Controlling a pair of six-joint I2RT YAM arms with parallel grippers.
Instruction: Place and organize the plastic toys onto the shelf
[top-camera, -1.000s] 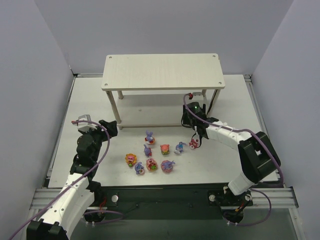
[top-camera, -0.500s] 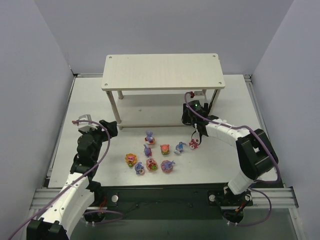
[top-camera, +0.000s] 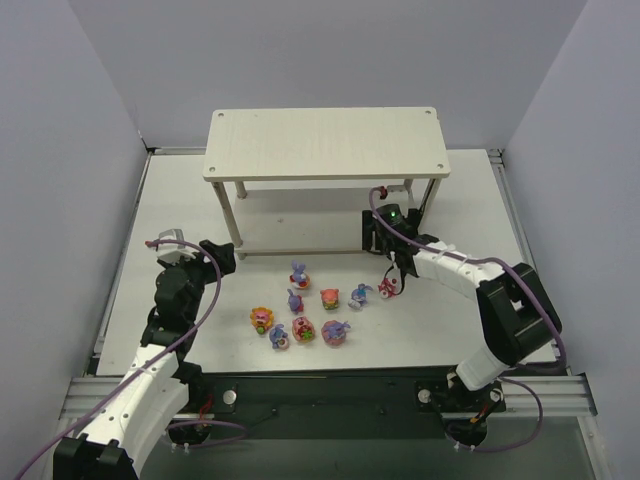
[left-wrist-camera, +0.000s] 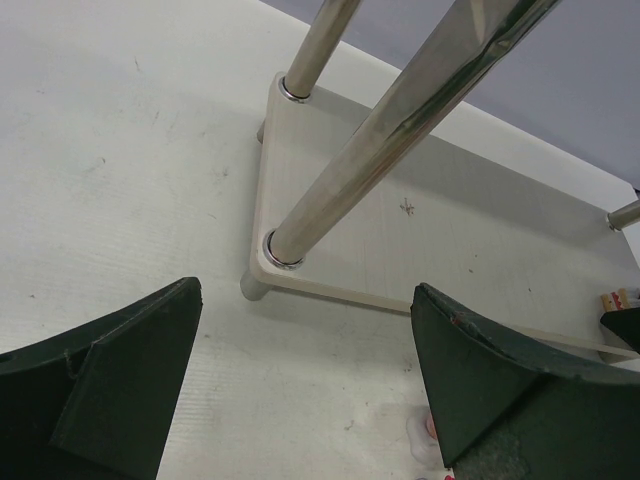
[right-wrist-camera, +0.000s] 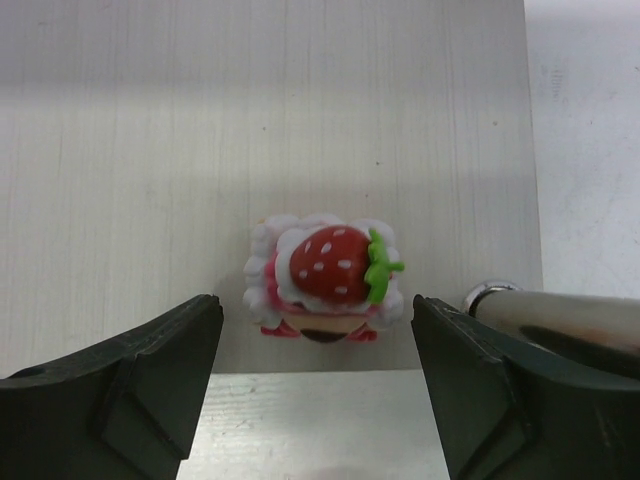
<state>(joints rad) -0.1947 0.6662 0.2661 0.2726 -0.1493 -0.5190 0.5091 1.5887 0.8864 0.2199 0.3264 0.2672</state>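
A strawberry-topped red and white toy (right-wrist-camera: 325, 280) stands on the shelf's lower tier (right-wrist-camera: 150, 150), close to its front edge and beside a metal leg (right-wrist-camera: 560, 315). My right gripper (right-wrist-camera: 315, 400) is open just in front of it, one finger on either side, touching nothing. In the top view that gripper (top-camera: 387, 230) sits at the shelf (top-camera: 325, 143) front right and hides this toy. Several plastic toys (top-camera: 304, 330) stand on the table, purple bunnies (top-camera: 298, 272) among red, pink and orange ones (top-camera: 330, 298). My left gripper (left-wrist-camera: 305, 390) is open and empty near the shelf's front left leg (left-wrist-camera: 375, 150).
The shelf's front left foot (left-wrist-camera: 255, 288) is just ahead of the left gripper. A pink and red toy (top-camera: 388, 288) stands under the right forearm. Grey walls (top-camera: 70, 150) close in the left, back and right. The arm bases' rail (top-camera: 330, 385) runs along the near edge.
The right arm has shifted only slightly at the shelf's front right. The left arm and the toys on the table have not moved.
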